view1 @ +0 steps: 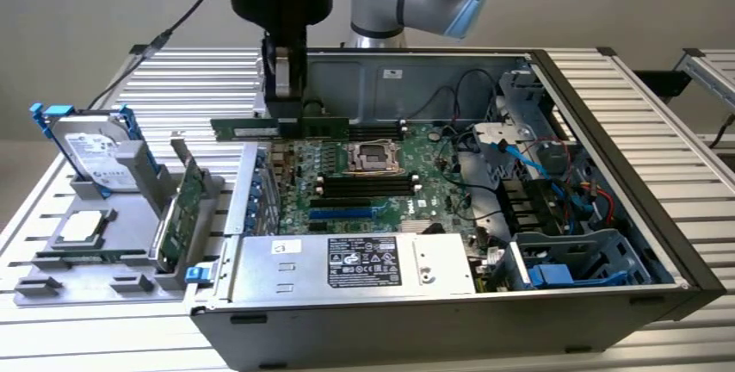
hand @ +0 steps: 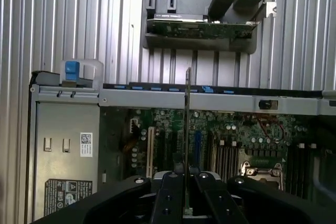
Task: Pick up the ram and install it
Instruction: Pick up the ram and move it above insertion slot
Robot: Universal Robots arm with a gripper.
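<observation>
1. The ram [view1: 247, 129] is gripped near its middle by the end effector [view1: 289, 114], closed narrow on it, in the upper centre-left of the exterior view.
2. The stick is held level and on edge, above the far edge of the motherboard [view1: 367, 174] inside the open computer case [view1: 460, 337].
3. The memory slots [view1: 367, 184] beside the processor socket [view1: 376, 155] are seen lower in the frame, apart from the stick.
4. In the wrist view the ram [hand: 187, 108] is seen edge-on as a thin line between the dark fingers [hand: 170, 200].
5. At the exterior view's left, a hard drive [view1: 92, 152] and an expansion card [view1: 184, 208] are carried upright by a grey holder [view1: 109, 270] on the ribbed desk [view1: 81, 337].
</observation>
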